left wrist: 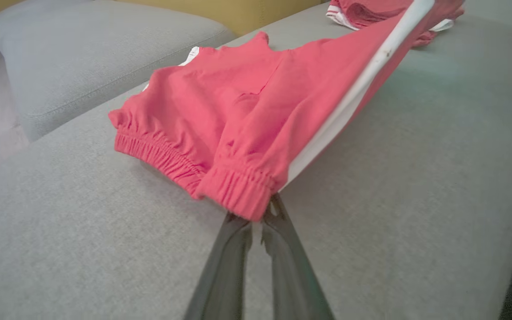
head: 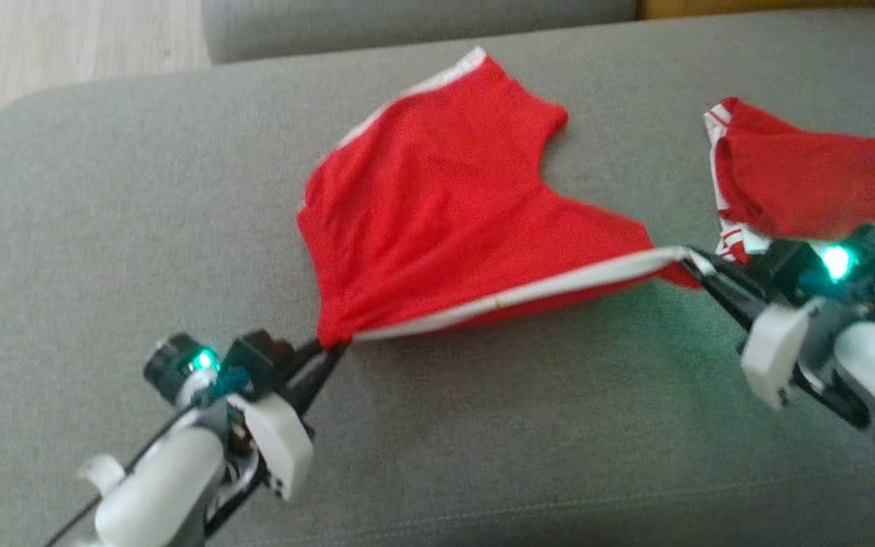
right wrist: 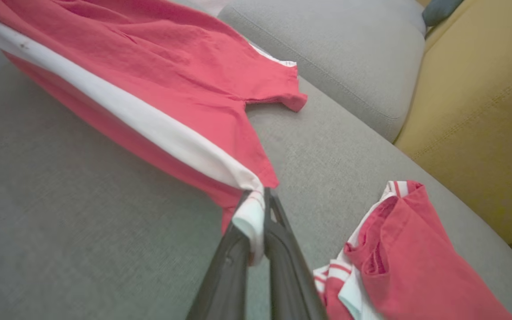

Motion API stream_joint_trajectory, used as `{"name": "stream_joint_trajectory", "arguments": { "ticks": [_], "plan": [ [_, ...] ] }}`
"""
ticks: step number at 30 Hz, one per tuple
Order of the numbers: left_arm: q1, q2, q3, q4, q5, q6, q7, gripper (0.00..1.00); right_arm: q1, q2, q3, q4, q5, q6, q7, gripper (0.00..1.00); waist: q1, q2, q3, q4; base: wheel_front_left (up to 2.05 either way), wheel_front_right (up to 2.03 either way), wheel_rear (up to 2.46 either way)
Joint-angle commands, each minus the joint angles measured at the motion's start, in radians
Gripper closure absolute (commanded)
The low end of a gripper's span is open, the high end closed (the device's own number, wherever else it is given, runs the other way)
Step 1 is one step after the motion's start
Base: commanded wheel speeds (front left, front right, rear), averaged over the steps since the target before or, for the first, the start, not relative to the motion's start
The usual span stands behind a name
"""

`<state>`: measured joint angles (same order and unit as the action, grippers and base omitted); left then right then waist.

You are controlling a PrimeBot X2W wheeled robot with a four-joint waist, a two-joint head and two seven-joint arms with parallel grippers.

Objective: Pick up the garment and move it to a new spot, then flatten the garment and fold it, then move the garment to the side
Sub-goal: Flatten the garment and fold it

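The garment point(head: 437, 220) is a pair of red shorts with a white side stripe, spread over the grey sofa cushion point(head: 141, 251) and stretched between both grippers. My left gripper point(head: 335, 348) is shut on the elastic waistband corner point(left wrist: 242, 195) at the lower left. My right gripper point(head: 696, 267) is shut on the white-striped leg hem point(right wrist: 249, 218) at the right. The stripe edge point(head: 529, 292) is pulled taut and lifted a little off the cushion between them. The far leg point(head: 483, 83) lies flat.
A second red garment with white stripes point(head: 802, 182) lies bunched just behind my right gripper. Another grey cushion point(head: 407, 23) sits beyond, with a yellow one point(right wrist: 482, 111) to the right. Wooden floor point(head: 65, 45) shows past the cushion's far left edge.
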<state>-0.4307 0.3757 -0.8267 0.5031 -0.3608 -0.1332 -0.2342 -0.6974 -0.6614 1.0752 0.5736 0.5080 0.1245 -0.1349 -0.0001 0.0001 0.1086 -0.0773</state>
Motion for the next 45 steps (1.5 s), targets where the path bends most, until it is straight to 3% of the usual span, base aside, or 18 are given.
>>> {"name": "stream_joint_trajectory", "arguments": {
  "ticks": [1,9,15,25,30,35,45],
  "plan": [
    [-0.005,0.050,0.040,-0.051,-0.017,0.005,0.012,1.00,0.028,-0.073,0.008,-0.044,0.026,0.006,0.011,1.00,0.0001,-0.0001,-0.027,-0.010,0.00,0.00,0.00],
    [0.140,0.104,0.007,-0.290,-0.065,0.030,0.132,1.00,0.128,-0.265,0.056,-0.274,0.134,0.006,0.117,1.00,0.0001,-0.0001,-0.062,-0.020,0.00,0.00,0.00],
    [0.165,0.132,0.009,-0.426,-0.075,0.061,0.187,1.00,0.130,-0.355,-0.007,-0.386,0.150,0.006,0.166,1.00,0.0001,-0.0001,-0.050,-0.010,0.00,0.00,0.00],
    [0.067,0.124,0.080,-0.468,-0.101,0.089,0.199,1.00,0.026,-0.325,-0.130,-0.393,0.043,0.006,0.204,1.00,0.0001,-0.0001,0.041,0.047,0.00,0.00,0.00],
    [-0.011,0.098,0.106,-0.447,-0.115,0.082,0.192,1.00,-0.083,-0.293,-0.135,-0.368,-0.017,0.006,0.235,1.00,0.0001,-0.0001,0.114,0.086,0.00,0.00,0.00],
    [-0.085,0.065,0.100,-0.396,-0.114,0.062,0.184,1.00,-0.218,-0.269,-0.080,-0.325,-0.052,0.006,0.257,1.00,0.0001,-0.0001,0.186,0.128,0.00,0.00,0.00],
    [-0.209,-0.006,0.075,-0.256,-0.112,0.032,0.144,1.00,-0.494,-0.231,0.132,-0.207,-0.057,0.006,0.256,1.00,0.0001,-0.0001,0.289,0.209,0.00,0.00,0.00]
  ]
}}
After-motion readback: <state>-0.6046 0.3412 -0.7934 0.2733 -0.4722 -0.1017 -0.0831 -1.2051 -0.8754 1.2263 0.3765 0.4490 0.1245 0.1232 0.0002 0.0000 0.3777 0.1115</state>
